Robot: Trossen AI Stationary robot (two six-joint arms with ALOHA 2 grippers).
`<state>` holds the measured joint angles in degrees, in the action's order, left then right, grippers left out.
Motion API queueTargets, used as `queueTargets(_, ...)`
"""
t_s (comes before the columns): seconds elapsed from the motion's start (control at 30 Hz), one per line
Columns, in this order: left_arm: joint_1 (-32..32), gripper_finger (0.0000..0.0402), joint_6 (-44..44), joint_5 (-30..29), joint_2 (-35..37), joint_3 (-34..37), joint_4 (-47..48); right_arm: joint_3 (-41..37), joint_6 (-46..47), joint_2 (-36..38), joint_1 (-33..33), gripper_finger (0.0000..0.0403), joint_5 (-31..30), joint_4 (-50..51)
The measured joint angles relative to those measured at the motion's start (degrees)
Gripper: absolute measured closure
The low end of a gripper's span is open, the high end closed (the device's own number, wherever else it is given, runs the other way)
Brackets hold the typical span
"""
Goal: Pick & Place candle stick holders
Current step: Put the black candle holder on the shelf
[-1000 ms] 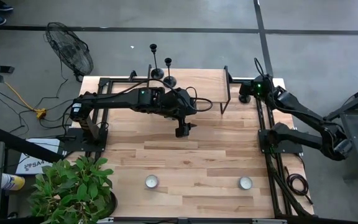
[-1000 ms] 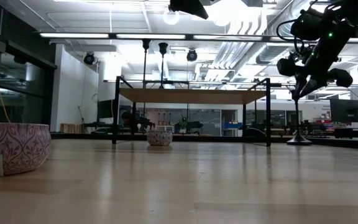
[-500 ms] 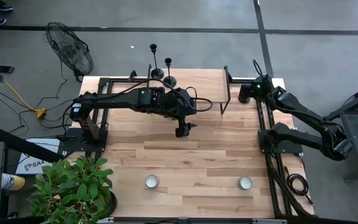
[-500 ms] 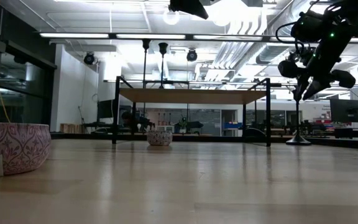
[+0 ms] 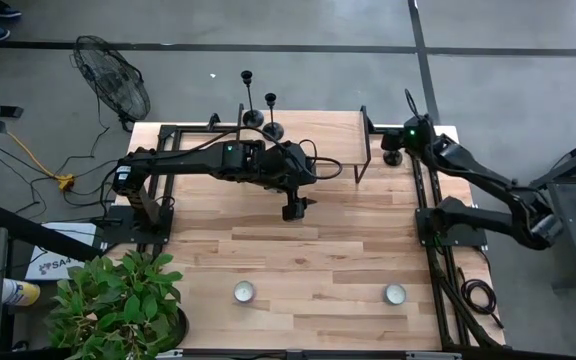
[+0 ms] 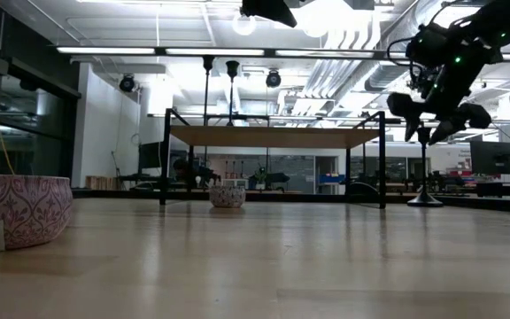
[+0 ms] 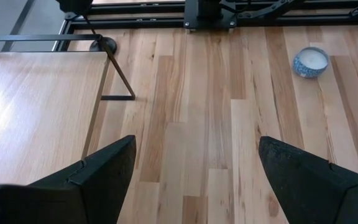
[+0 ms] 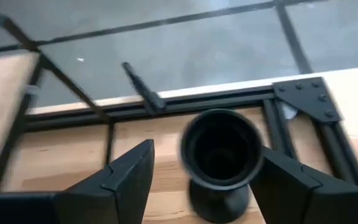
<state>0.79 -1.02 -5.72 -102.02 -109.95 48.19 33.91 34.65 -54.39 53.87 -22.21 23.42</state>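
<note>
Right wrist view is telling most of the story: the right gripper (image 8: 219, 180) is hanging directly over the top cup of a candlestick (image 8: 221, 149), with its two fingers spread wide on either side of the cup and not touching it, so it's looking like a line-up for a grab, not a hold yet. My guess is it's centring over the cup so the fingers can drop down around the thin stem below. In the high view that same gripper (image 5: 409, 133) is sitting at the far right corner of the table (image 5: 308, 250), near the right leg of the raised wooden shelf (image 5: 313, 128), and the candlestick's base (image 5: 394, 157) is resting on the tabletop there. The other two candlesticks (image 5: 258, 105) are standing upright at the back left edge of the shelf, close together, probably the drop-off spot. The left gripper (image 7: 191, 180) is waiting over the middle of the table with its fingers wide apart and nothing between them. Two small candle pots (image 5: 244, 292) are sitting near the front edge, well apart.
</note>
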Motion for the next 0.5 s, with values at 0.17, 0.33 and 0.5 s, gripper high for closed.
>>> queueTargets(0.17,0.0,0.0067,0.1,0.0,0.0,0.0,0.7,0.1,1.4,-0.7,-1.5,0.017,-2.8,-0.9)
queueTargets(0.33,0.0,0.0067,0.2,0.0,0.0,0.0,1.3,0.1,1.3,-0.6,-1.4,0.0179,-2.8,-0.8)
queueTargets(0.5,0.0,0.0067,0.2,0.0,0.0,0.0,1.3,0.1,1.5,-0.6,-1.4,0.0204,-2.7,-0.9)
